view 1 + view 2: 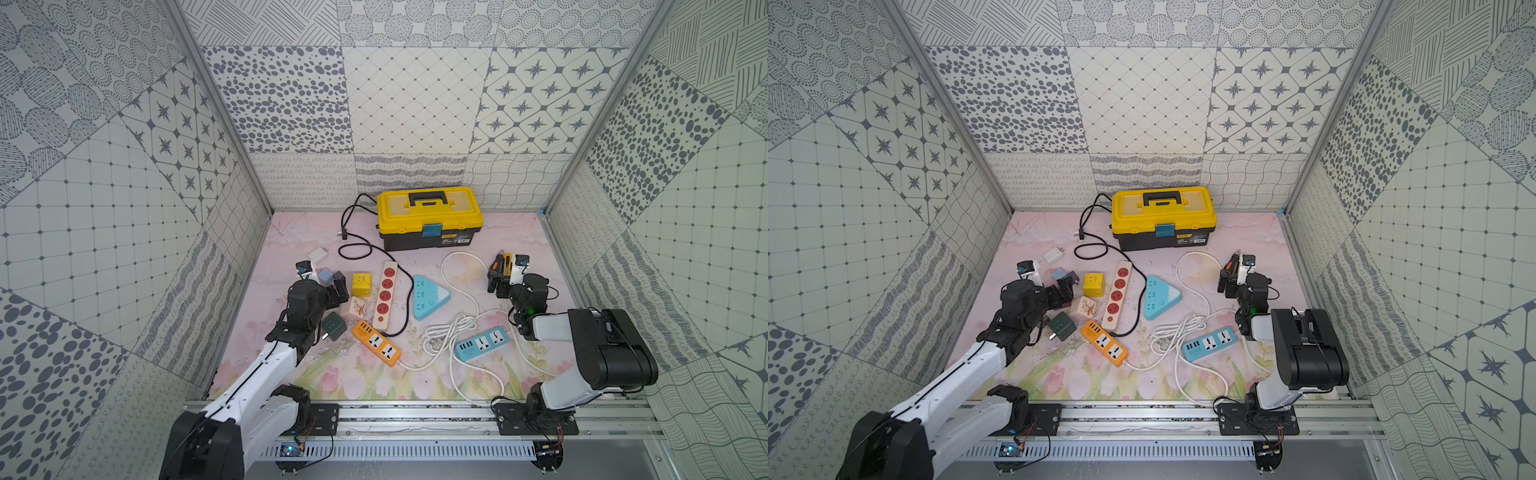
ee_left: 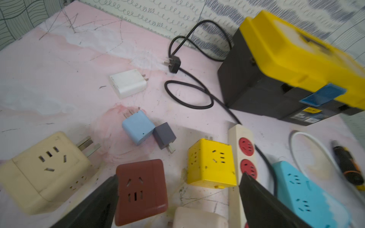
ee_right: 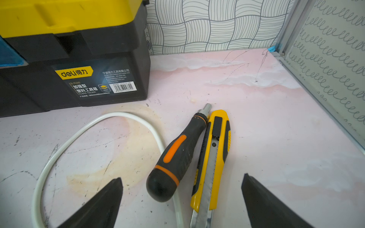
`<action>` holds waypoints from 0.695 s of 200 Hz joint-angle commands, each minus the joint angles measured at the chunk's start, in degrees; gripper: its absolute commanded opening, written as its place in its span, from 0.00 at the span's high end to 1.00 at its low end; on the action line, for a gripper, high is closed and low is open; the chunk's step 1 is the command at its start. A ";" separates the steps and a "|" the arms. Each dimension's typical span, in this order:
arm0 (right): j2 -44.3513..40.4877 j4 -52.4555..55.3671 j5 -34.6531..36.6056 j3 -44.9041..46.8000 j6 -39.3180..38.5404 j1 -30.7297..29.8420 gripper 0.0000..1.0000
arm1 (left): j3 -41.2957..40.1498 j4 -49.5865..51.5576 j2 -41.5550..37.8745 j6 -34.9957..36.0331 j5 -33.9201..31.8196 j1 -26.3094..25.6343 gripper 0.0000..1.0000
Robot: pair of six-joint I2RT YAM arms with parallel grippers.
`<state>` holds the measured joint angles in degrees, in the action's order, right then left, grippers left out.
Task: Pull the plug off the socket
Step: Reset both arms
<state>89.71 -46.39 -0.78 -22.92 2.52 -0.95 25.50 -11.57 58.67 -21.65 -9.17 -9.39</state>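
Note:
I see no plug seated in a socket. A black plug (image 1: 344,235) (image 2: 173,64) lies loose on its cord, which runs to the cream strip with red sockets (image 1: 384,295) (image 2: 240,142). My left gripper (image 2: 180,177) (image 1: 338,289) hovers open over a cluster of cube sockets. A brown one (image 2: 141,191) lies by one finger, and a yellow one (image 2: 211,163) sits further ahead between the fingers. My right gripper (image 3: 181,179) (image 1: 498,282) is open above a screwdriver (image 3: 177,156) and a utility knife (image 3: 213,158), holding nothing.
A yellow toolbox (image 1: 430,218) stands at the back. An orange strip (image 1: 376,343), a blue strip (image 1: 482,344) and a blue triangular socket (image 1: 428,297) lie mid-table among white cords (image 1: 453,332). A beige adaptor (image 2: 45,171), white charger (image 2: 128,83), and blue and grey chargers (image 2: 138,127) lie nearby.

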 commanded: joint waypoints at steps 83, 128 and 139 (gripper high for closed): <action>-0.56 -1.26 1.16 -0.76 -0.68 -0.39 0.01 | -4.65 -44.13 32.21 18.04 12.19 9.68 0.00; -0.58 -1.26 1.16 -0.81 -0.72 -0.51 0.01 | -3.22 -40.71 32.09 17.87 10.69 9.39 0.00; -0.59 -1.25 1.20 -0.82 -0.72 -0.47 0.01 | -2.52 -38.58 31.57 17.71 10.93 9.39 0.01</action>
<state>89.71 -46.06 -0.25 -22.94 2.31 -1.06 21.96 -44.93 90.26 -6.37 -2.70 -0.45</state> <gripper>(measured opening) 0.993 0.996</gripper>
